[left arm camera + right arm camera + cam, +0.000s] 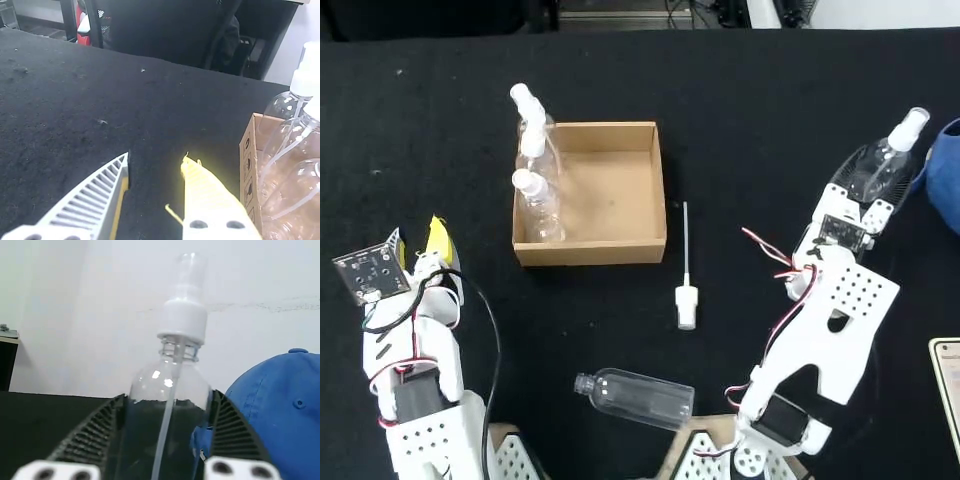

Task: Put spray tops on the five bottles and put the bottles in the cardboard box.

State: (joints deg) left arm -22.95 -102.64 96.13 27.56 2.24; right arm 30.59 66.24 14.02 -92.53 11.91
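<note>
Three capped bottles [535, 150] stand in a row against the left wall of the cardboard box [590, 250], apparently inside it, each with a white spray top on. A fourth bottle [167, 405], also topped, is gripped by the right gripper [165, 440], whose dark fingers [95, 435] press on either side of its clear body. It is held well apart from the box, over the right side of the table [770, 100] and just beside a blue cap [945, 185]. The fifth bottle [635, 397] lies on its side near the front of the table, its neck bare. The loose spray top [686, 300] lies between this bottle and the box, its thin tube pointing toward the back of the table. The left gripper [155, 160] sits low to the left of the box, its fingers spread apart with nothing between them.

Judged progress is a little past halfway: four of five tops are fitted and three bottles appear boxed. Left to do are placing the held bottle in the box, fitting the last top, and boxing that bottle.
</note>
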